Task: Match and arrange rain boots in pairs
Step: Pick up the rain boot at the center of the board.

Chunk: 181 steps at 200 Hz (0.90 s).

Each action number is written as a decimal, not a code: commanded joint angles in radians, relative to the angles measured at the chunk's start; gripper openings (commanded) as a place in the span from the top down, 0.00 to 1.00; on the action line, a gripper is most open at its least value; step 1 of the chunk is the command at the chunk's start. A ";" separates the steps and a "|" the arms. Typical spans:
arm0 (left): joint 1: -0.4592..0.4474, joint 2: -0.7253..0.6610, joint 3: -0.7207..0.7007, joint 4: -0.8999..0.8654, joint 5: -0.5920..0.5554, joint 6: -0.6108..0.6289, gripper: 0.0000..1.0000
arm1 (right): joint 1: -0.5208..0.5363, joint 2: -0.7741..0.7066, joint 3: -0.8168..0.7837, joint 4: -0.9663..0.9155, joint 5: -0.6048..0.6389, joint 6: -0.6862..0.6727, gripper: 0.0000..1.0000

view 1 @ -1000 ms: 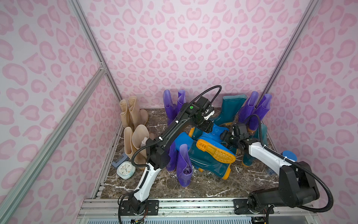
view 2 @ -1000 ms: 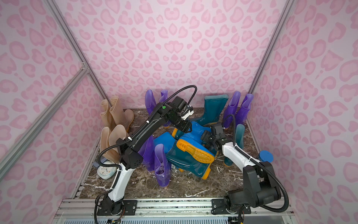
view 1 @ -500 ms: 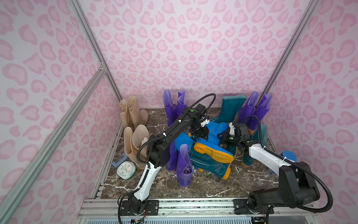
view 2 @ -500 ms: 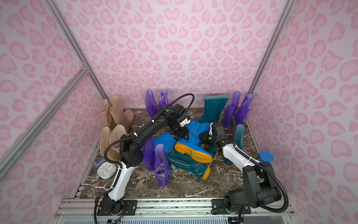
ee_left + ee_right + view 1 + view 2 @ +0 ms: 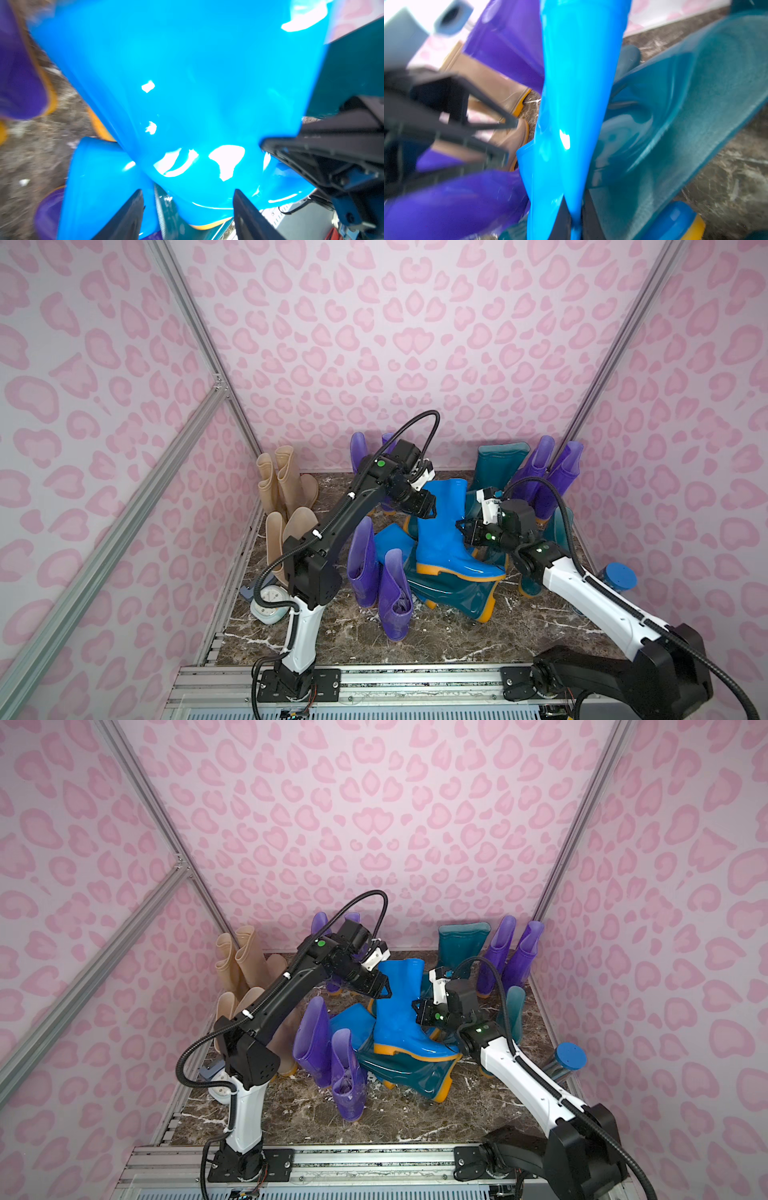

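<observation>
My right gripper [image 5: 574, 207] pinches thin glossy wall of bright blue boot [image 5: 444, 539], upright mid-frame on fallen teal boot [image 5: 453, 593]. My left gripper [image 5: 187, 193] spread, empty, at shaft's left edge. Bare marble floor [image 5: 457, 639] lower frame.

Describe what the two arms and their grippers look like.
Both share one build: the left arm and right arm pair glossy white link shells with black joint housings, small green indicator lights near the wrists, and a black corrugated cable looping outside. The left gripper and right gripper have black, tapered wedge fingers, each backed by a white block.
</observation>
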 commanded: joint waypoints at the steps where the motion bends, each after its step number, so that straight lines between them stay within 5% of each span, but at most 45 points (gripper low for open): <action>1: 0.033 -0.048 -0.091 0.124 0.086 0.010 0.28 | 0.005 -0.073 -0.082 0.028 0.051 -0.145 1.00; 66: 0.082 -0.103 -0.298 0.460 0.301 -0.113 0.23 | 0.009 -0.348 -0.391 0.253 0.110 -0.189 1.00; 135: 0.016 0.003 -0.254 0.494 0.362 -0.145 0.24 | 0.016 -0.313 -0.369 0.239 0.078 -0.175 1.00; 154: 0.013 -0.013 -0.287 0.556 0.394 -0.182 0.40 | 0.016 -0.308 -0.379 0.245 0.068 -0.166 1.00; 174: 0.010 -0.024 -0.302 0.591 0.438 -0.218 0.88 | 0.017 -0.313 -0.373 0.233 0.081 -0.155 0.88; 181: 0.010 -0.030 -0.304 0.588 0.442 -0.222 0.97 | 0.015 -0.316 -0.369 0.229 0.083 -0.156 0.76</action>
